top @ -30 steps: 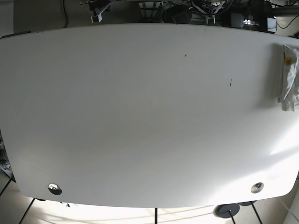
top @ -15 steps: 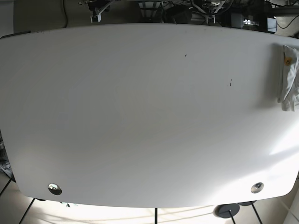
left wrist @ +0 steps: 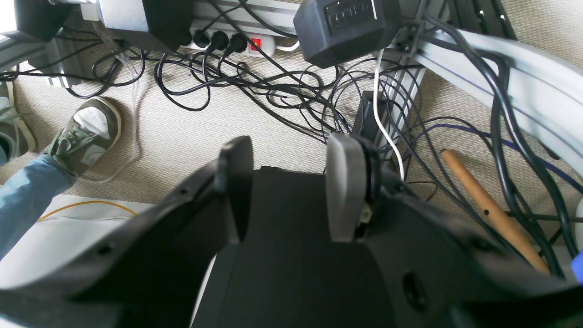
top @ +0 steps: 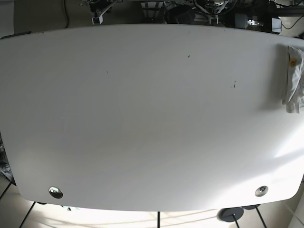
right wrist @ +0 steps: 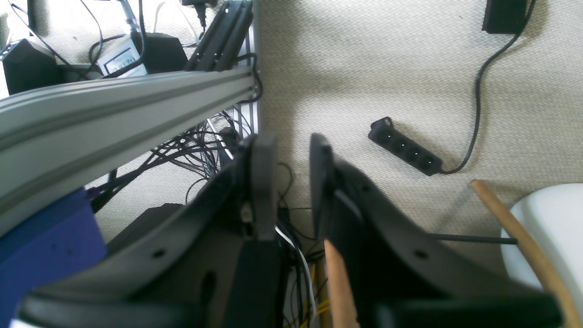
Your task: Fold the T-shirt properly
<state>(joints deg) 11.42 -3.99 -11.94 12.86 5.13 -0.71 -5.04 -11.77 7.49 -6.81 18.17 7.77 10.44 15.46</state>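
Observation:
The T-shirt (top: pixel 295 80) lies bunched in a narrow white heap at the far right edge of the white table (top: pixel 142 118), with a small yellow-orange spot of print showing at its top. The right gripper shows small past the table's far edge in the base view. The left gripper (left wrist: pixel 289 187) hangs off the table over the carpeted floor, with its jaws apart and nothing between them. The right gripper (right wrist: pixel 291 182) also points at the floor beside an aluminium rail (right wrist: pixel 114 114). Its jaws stand a little apart and hold nothing.
Two round metal inserts (top: pixel 55 192) (top: pixel 261 191) sit near the table's front edge. Below the arms are tangled cables (left wrist: pixel 273 91), a power strip (right wrist: pixel 404 146), a wooden stick (left wrist: pixel 492 209) and a person's shoe (left wrist: pixel 89 132).

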